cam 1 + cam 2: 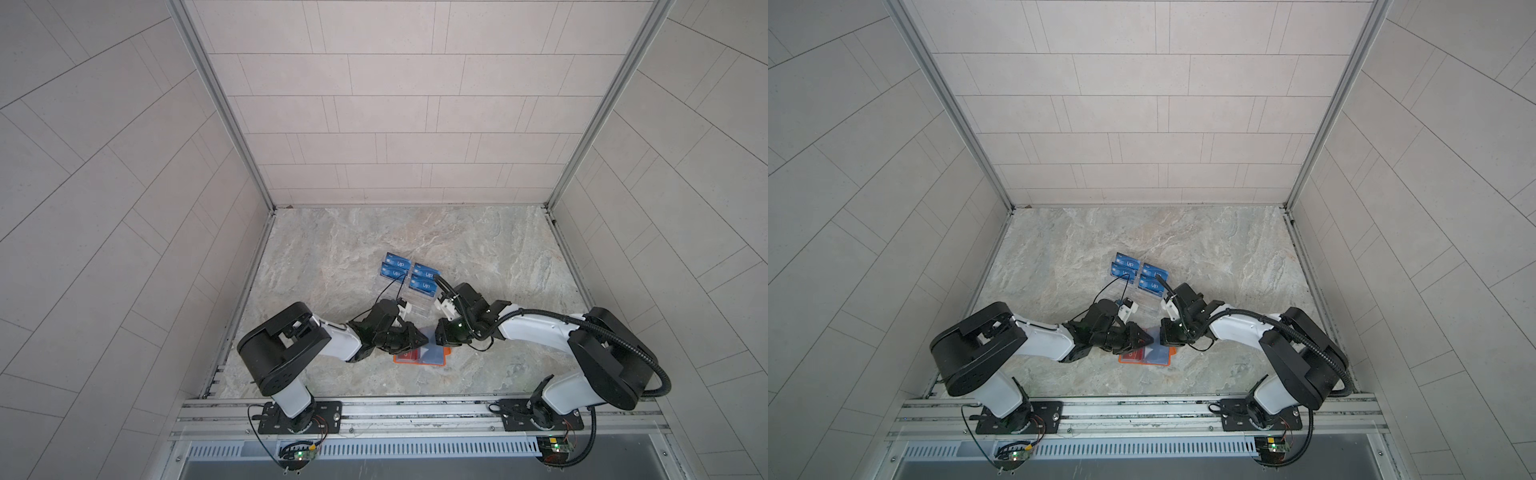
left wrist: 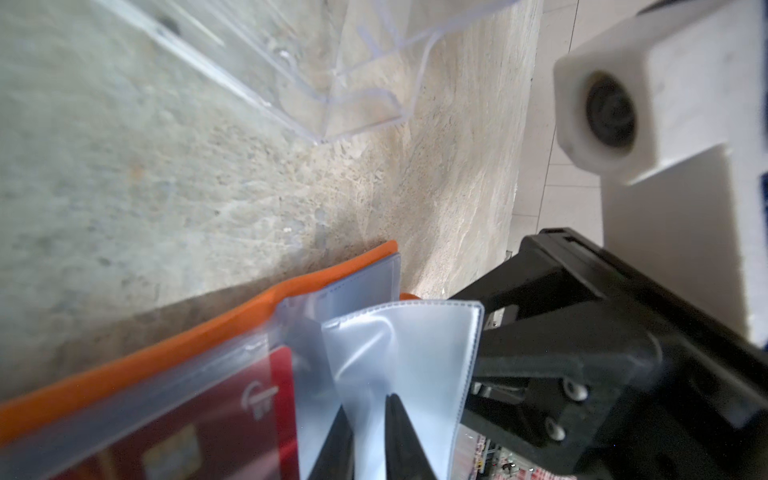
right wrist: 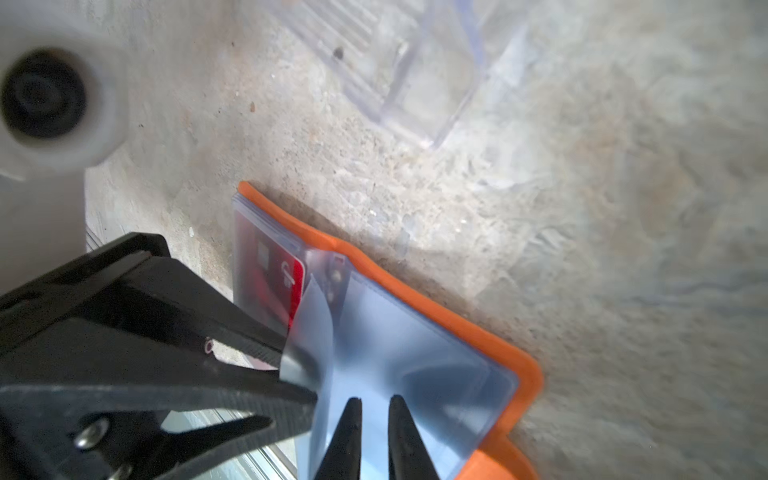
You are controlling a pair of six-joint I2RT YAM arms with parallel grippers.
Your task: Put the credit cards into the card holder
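Operator: Placement of the card holder [image 1: 419,358]?

Observer: It lies open and flat on the counter [image 1: 478,249], close to the front edge and about midway between the side edges. The orange cover is down and the clear sleeves are up, so the pockets can be reached from above.

Operator: Cards?

Observer: One red card [image 2: 232,411] sits in a sleeve on the page nearer the counter's left edge. The blue cards [image 1: 397,266] stand in the clear acrylic racks [image 1: 415,305] just behind the holder, toward the counter's middle. Neither claw carries a card.

Operator: Claws?

Observer: Both are low over the holder, tips facing each other across one raised sleeve leaf [image 2: 399,353]. The left claw [image 2: 368,405] has its fingers narrowly apart with the leaf between them; I cannot tell whether it pinches. The right claw [image 3: 375,400] shows a slim gap over the other page, and its grip cannot be told either.

Operator: Why two claws on one leaf?

Observer: Judgement only. The leaf is floppy, so one claw probably lifts it while the other steadies the page, and a pocket mouth gapes. With several blue cards in the racks, the task looks early.
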